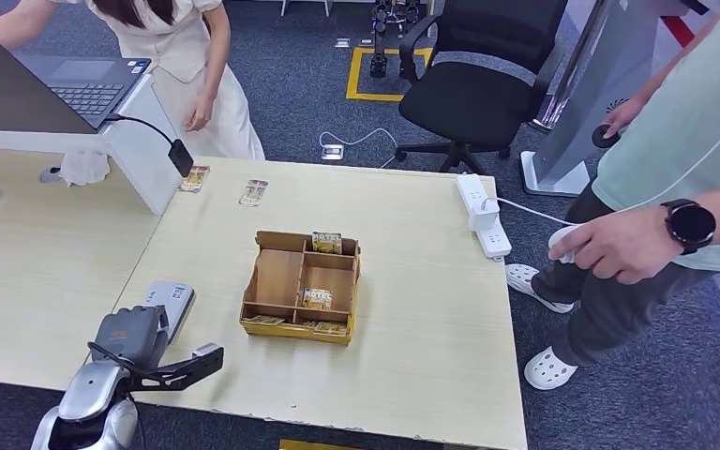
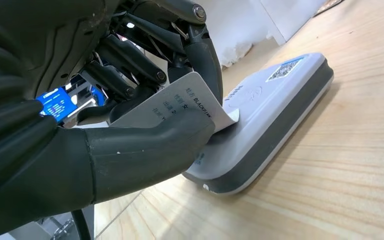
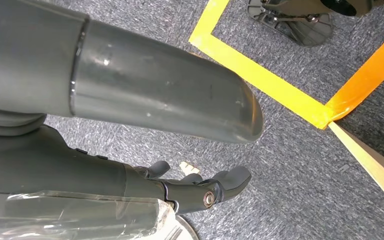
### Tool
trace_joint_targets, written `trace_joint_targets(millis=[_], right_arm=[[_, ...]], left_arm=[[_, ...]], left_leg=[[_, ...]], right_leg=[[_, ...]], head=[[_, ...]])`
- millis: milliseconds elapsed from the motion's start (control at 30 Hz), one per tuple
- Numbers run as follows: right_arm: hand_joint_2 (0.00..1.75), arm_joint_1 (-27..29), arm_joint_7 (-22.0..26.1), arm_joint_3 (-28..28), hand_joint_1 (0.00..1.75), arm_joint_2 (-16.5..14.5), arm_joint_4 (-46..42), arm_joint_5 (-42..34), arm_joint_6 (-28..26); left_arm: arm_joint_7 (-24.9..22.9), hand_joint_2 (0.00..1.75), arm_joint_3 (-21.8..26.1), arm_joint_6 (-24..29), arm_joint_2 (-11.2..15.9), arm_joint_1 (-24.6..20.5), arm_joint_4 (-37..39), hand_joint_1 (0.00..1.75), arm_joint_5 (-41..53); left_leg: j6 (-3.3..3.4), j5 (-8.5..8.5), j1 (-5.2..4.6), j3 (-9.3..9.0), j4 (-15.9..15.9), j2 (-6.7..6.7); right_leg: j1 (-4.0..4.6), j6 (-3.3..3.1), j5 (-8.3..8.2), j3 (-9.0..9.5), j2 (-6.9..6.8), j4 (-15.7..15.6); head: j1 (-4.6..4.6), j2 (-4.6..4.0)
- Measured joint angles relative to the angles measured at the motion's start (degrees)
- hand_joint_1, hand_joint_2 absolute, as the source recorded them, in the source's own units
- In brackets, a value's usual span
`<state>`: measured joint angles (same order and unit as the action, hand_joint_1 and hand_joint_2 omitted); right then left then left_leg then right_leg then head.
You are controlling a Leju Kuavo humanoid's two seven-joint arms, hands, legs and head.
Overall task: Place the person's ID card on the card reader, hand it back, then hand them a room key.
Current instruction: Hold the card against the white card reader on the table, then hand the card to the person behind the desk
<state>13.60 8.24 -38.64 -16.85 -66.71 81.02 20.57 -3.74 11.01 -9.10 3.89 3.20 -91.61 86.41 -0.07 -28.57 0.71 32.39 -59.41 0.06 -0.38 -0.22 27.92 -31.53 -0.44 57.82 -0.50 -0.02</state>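
While the left hand pinches the ID card between its thick thumb and darker fingers, the card's free edge touches the top of the white and grey card reader. That reader lies flat on the pale wooden table, near the front left edge, just ahead of the left hand as seen from the head.

At the middle of the table stands a cardboard organiser box with several compartments; room key cards printed "HOTEL" sit in some of them, one upright at the back. Two more small cards lie flat near the far edge, beside a black-headed cable and a white stand carrying a laptop. A white power strip rests at the table's right edge.

One person in a cream dress stands beyond the far side, another person's hand with a black watch hangs to the right, well apart from the reader.

The right hand hangs over grey carpet with yellow tape, fingers apart and holding nothing.
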Motion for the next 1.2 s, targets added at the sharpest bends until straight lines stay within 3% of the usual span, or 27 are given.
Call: trace_joint_targets(millis=[300,467,700,1200], right_arm=[[0.00,-0.01,0.22,-0.02,0.00,0.00,0.00,0.01,-0.02],[0.00,0.00,0.38,-0.05,0.00,0.00,0.01,0.02,-0.07],[0.00,-0.02,1.19,-0.04,0.00,0.00,0.32,0.71,-0.36],[0.00,-0.79,1.61,-0.06,0.00,0.04,1.01,1.67,-0.57]], left_arm=[[1.49,1.75,-0.02,-0.17,-0.26,-0.01,0.69,1.75,-0.05],[6.17,1.75,0.21,6.20,-1.67,-0.82,0.34,1.75,-4.87],[9.18,1.75,1.10,13.39,-2.56,-5.79,-2.85,1.75,-13.06],[10.84,1.75,1.84,13.88,-2.48,-9.74,-4.13,1.75,-14.39]], left_leg=[[0.00,0.00,0.00,0.00,0.00,-0.01],[0.00,0.05,0.00,0.01,0.00,-0.06],[0.00,0.10,0.00,0.05,0.00,-0.11],[-0.02,0.14,0.00,0.08,-0.01,-0.13]], right_leg=[[0.00,0.00,0.00,0.01,-0.03,0.00],[0.00,0.00,0.00,0.01,-0.10,0.00],[0.00,0.00,-0.03,0.01,-0.14,0.02],[0.00,0.00,-0.03,-0.05,-0.16,0.02]], head=[[-0.01,0.00],[0.00,0.00],[0.00,0.00],[0.01,0.00]])
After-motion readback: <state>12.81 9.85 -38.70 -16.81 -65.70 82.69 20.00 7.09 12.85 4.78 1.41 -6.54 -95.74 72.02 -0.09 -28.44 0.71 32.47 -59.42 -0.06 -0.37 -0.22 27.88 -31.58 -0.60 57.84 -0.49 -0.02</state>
